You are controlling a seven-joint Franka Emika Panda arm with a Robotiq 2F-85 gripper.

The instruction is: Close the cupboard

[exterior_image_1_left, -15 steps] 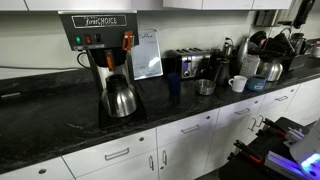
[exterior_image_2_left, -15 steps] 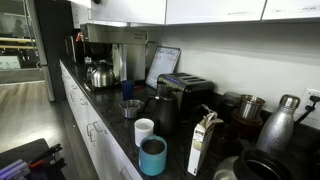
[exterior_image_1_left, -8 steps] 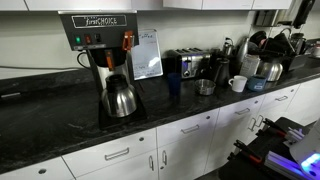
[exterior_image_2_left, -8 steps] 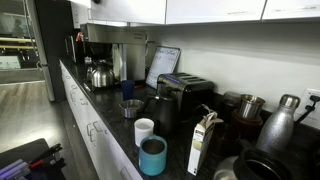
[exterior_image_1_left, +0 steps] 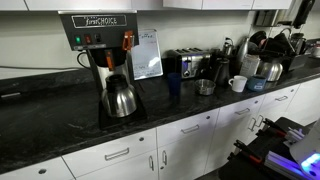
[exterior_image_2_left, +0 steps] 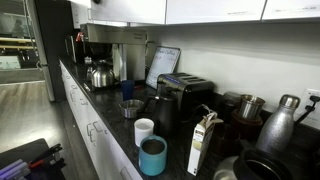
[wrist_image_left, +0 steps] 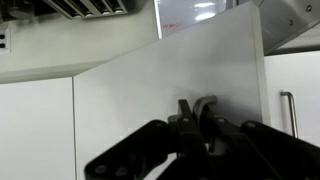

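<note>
In the wrist view a white upper cupboard door (wrist_image_left: 150, 90) stands ajar, its top edge slanting up to the right and its free edge near the right. My gripper's two dark fingertips are apart, on either side of the door's curved metal handle. I cannot tell whether they touch it. A neighbouring shut door with a metal bar handle (wrist_image_left: 292, 112) is at the right. The row of white upper cupboards shows along the top in both exterior views (exterior_image_2_left: 215, 10) (exterior_image_1_left: 200, 4). The gripper is not visible there.
On the black counter (exterior_image_1_left: 60, 120) stand a coffee machine (exterior_image_1_left: 100, 45) with a steel pot (exterior_image_1_left: 120, 98), a toaster (exterior_image_1_left: 188, 64), mugs (exterior_image_2_left: 144, 130), a blue cup (exterior_image_2_left: 153, 156), a carton (exterior_image_2_left: 204, 142) and kettles (exterior_image_2_left: 282, 122). White lower cabinets (exterior_image_1_left: 190, 145) run below.
</note>
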